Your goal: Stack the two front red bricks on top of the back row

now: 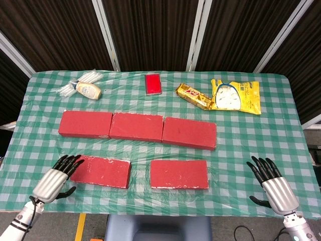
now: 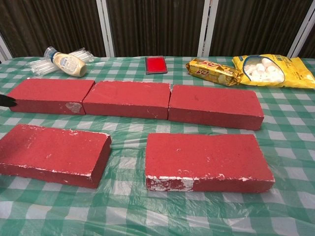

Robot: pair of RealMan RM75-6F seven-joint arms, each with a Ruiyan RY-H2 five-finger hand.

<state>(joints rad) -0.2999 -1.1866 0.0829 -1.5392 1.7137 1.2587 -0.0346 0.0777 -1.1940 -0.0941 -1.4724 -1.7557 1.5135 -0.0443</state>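
Left hand point(image 1: 56, 179) is held empty, fingers spread, fingertips at the left end of the front left brick point(image 1: 101, 171). Right hand point(image 1: 273, 184) is likewise spread and empty, well apart from the front right brick point(image 1: 179, 173).

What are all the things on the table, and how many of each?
back row bricks: three, red, end to end across the table's middle.
front bricks: two, red, side by side with a gap, nearer the robot.
bottle: one, cream, lying far left on clear wrappers.
flat red case: one, far middle.
snack bar: one, gold, far right.
yellow bag: one, white pieces inside, far right.
tablecloth: one, green and white checks.
left hand: fingers spread, at the left front brick's end.
right hand: fingers spread, near right edge.
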